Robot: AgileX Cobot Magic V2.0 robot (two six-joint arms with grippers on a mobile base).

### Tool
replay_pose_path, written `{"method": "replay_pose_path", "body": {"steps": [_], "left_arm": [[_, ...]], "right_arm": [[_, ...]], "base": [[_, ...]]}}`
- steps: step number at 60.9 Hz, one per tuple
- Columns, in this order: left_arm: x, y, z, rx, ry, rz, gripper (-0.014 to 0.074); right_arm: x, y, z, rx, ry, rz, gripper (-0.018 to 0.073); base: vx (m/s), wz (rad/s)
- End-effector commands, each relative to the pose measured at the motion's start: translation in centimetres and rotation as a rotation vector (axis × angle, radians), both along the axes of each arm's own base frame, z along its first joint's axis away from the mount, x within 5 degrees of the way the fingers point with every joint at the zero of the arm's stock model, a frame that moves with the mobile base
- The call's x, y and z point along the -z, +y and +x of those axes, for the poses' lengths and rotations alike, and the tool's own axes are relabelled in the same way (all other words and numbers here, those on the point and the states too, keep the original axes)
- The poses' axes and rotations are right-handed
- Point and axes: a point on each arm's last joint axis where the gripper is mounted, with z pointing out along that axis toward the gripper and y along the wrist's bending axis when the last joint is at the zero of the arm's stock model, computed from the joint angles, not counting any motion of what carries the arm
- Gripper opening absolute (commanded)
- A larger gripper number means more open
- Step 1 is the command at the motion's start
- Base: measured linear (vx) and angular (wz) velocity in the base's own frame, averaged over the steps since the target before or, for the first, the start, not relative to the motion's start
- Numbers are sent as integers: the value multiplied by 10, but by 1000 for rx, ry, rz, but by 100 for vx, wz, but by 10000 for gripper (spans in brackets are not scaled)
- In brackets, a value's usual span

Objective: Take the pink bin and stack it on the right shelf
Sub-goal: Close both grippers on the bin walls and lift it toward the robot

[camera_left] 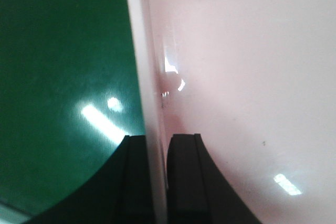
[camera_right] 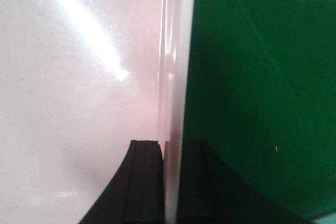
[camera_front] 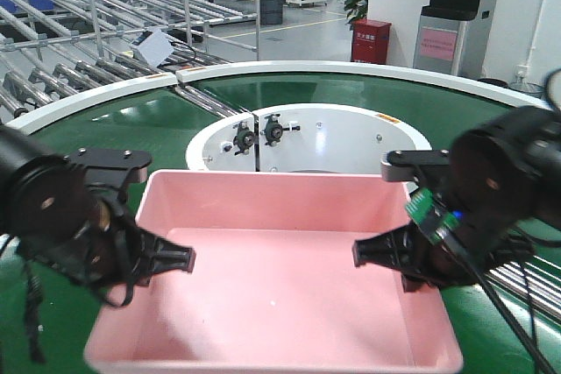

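The pink bin [camera_front: 280, 286] is over the green belt right in front of me, wide, shallow and empty. My left gripper [camera_front: 153, 258] is shut on its left wall. In the left wrist view that gripper [camera_left: 156, 145] has one black finger on either side of the pale rim [camera_left: 142, 66]. On the opposite wall my right gripper [camera_front: 403, 260] is shut. The right wrist view shows this gripper [camera_right: 170, 148] straddling the rim [camera_right: 176, 51], with pink inside and green outside. I cannot tell whether the bin is lifted off the belt. The right shelf is out of view.
The green belt [camera_front: 114, 129] curves round a white central hub [camera_front: 333, 137]. Grey roller racks [camera_front: 88, 24] fill the back left. A red box [camera_front: 371, 39] and a dark machine [camera_front: 451, 15] stand at the back right.
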Motion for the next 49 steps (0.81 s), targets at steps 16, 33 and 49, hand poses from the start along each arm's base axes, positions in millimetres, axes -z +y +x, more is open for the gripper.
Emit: {"method": "replay_pose_path", "body": {"steps": [16, 33, 49], "left_arm": [[-16, 4, -90, 23, -154, -155, -6], [-7, 8, -101, 14, -141, -154, -6], [-7, 9, -101, 12, -135, -150, -6]], "right_arm": [[-17, -4, -79, -51, -153, 66, -9], [-8, -10, -88, -40, -134, 58, -9], [-8, -11, -88, -40, -131, 55, -9]], "base": [[0, 0], [0, 0], [0, 0]]}}
